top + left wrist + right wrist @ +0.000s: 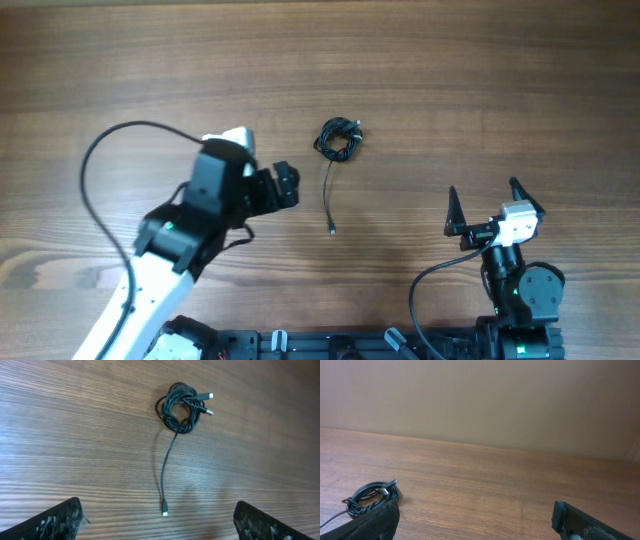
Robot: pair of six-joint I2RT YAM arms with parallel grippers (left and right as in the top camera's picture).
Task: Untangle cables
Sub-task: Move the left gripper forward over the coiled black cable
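The cables lie on the wooden table as a small black knotted bundle. One thin strand trails down from it to a tiny plug. Two more plugs stick out of the knot's right side. My left gripper hovers left of the trailing strand. It is open, its fingers spread wide with nothing held. My right gripper stands open at the lower right, away from the bundle. In the right wrist view the bundle shows just past the left finger.
The wooden table stretches all around the bundle. A thick black robot wire loops out from the left arm. The arms' bases sit along the near edge. A plain wall rises behind the table's far edge.
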